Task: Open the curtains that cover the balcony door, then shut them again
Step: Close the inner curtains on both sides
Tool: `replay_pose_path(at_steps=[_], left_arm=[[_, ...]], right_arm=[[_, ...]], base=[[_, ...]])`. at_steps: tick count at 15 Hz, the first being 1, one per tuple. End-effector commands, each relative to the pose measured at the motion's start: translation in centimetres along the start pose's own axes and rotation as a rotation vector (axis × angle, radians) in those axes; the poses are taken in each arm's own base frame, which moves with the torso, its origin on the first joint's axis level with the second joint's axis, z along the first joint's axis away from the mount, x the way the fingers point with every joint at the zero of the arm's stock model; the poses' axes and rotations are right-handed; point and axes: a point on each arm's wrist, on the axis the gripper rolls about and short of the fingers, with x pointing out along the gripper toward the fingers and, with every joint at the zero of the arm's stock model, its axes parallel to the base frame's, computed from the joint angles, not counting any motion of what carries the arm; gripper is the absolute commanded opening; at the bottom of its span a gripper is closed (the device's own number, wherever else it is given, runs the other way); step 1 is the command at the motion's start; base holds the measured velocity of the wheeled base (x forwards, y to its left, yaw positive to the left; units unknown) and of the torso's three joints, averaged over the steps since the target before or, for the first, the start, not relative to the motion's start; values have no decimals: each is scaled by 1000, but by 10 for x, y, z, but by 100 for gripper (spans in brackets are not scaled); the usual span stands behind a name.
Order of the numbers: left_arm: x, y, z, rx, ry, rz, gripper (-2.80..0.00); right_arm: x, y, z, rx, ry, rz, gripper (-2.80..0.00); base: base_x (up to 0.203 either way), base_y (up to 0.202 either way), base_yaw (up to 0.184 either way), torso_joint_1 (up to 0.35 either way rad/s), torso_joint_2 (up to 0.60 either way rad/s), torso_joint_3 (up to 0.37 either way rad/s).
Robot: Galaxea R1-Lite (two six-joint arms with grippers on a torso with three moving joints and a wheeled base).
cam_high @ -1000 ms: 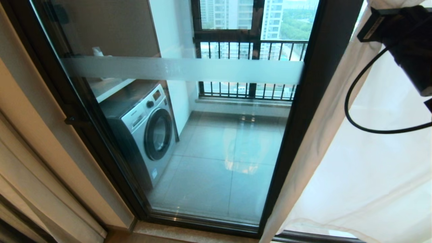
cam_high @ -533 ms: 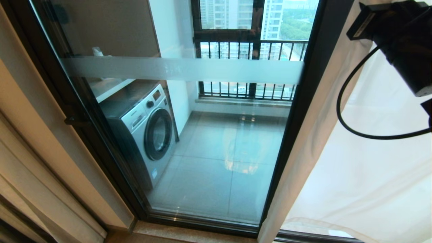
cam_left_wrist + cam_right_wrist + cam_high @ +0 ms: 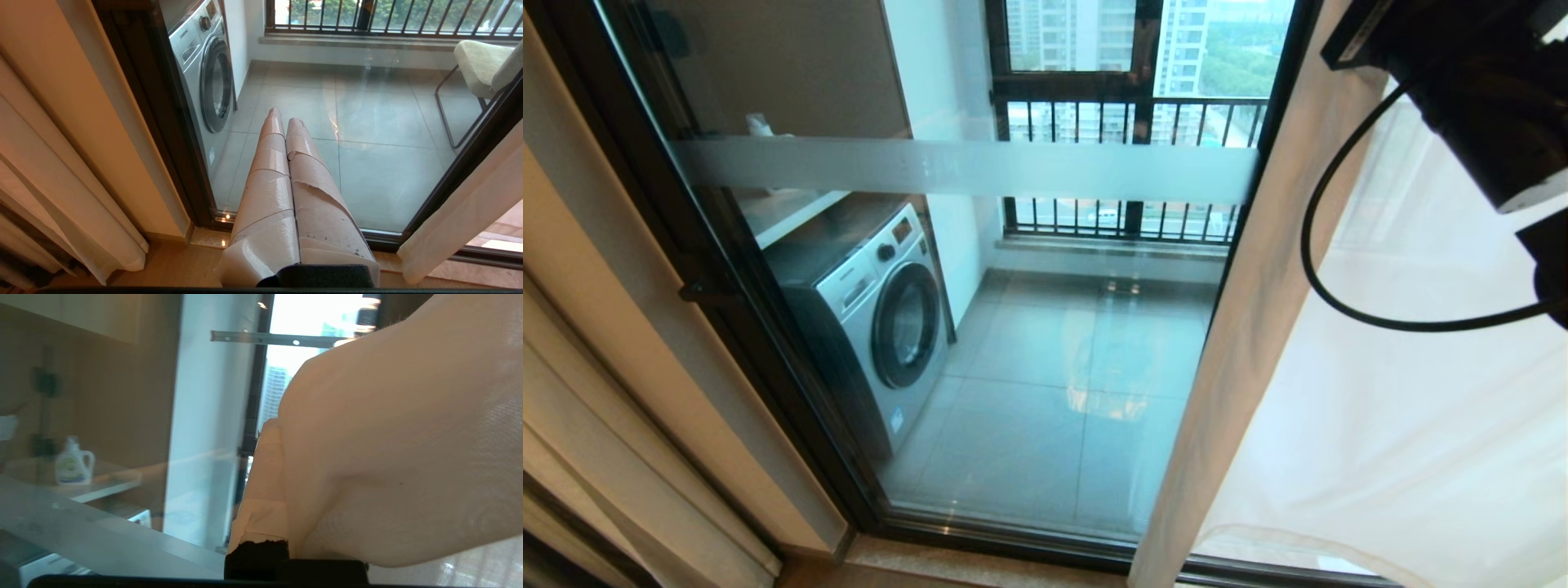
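My left claw (image 3: 282, 122) hangs parked low before the glass, fingers pressed together on nothing. My right claw (image 3: 282, 457) is up high at the right, clamped on the curtain (image 3: 1339, 408), whose cloth drapes over one finger. I judge this the closing step: the door (image 3: 980, 343) lies mostly bare, the curtain's edge crossing its right post. Next I must carry that edge leftward across the glass without losing my pinch. Beyond stands a washing machine (image 3: 874, 310).
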Motion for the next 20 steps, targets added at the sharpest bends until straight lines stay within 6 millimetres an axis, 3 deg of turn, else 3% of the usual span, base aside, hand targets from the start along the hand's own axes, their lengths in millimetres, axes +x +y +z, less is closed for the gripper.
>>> replay_pose_path(at_steps=[1,5,10,20], left_arm=[[0,0,0,0,1,1,-280],[0,0,0,0,1,1,-280],[0,0,0,0,0,0,-280],[0,0,0,0,1,0,-280]], right_arm=[[5,17,-3,19,-9,34,-280],[20,55,-8,48,-30,104,-280],[34,118,-16,76,-44,208,-280],[12,193,-46,102,12,358,-280]], base=[[0,0,0,0,0,0],[0,0,0,0,0,0],[0,0,0,0,0,0],[0,0,0,0,0,0]])
